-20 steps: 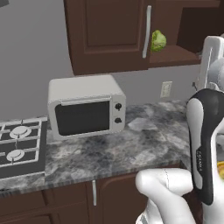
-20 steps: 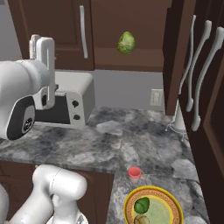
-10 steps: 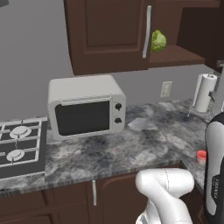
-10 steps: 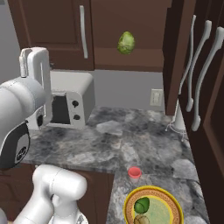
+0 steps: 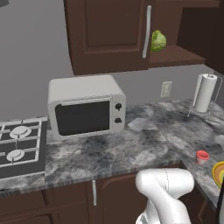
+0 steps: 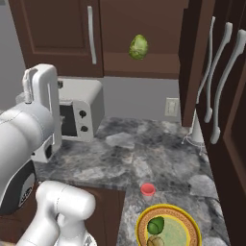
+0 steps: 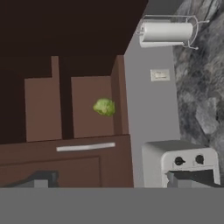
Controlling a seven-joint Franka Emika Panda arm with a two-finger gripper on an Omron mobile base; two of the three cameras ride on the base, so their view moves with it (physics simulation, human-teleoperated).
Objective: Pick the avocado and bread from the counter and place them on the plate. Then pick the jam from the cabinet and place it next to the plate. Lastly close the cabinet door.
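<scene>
The plate [image 6: 188, 222] lies on the counter [image 6: 144, 158] at the near right, with the dark green avocado [image 6: 155, 225] and the brown bread [image 6: 154, 241] on it. The red jam [image 6: 147, 189] jar stands on the stone just beyond the plate's rim, also seen as the jam [image 5: 202, 156] beside the plate [image 5: 218, 173]. The cabinet [image 5: 175, 30] is open, and its cabinet door [image 6: 192, 57] stands swung out on the right. My gripper [image 7: 116, 181] is open and holds nothing, facing the cabinet from a distance. My arm [image 6: 29, 134] is raised at the left.
A pale green leafy ball [image 6: 138, 46] sits on the cabinet shelf. A microwave [image 5: 85, 107] stands on the counter left of the cabinet, with a stove [image 5: 19, 144] further left. A paper towel roll [image 5: 204, 92] stands in the back right corner.
My arm has swung out of the left base view and leftward and nearer in the right base view. The jam, plate and cabinet door have not moved.
</scene>
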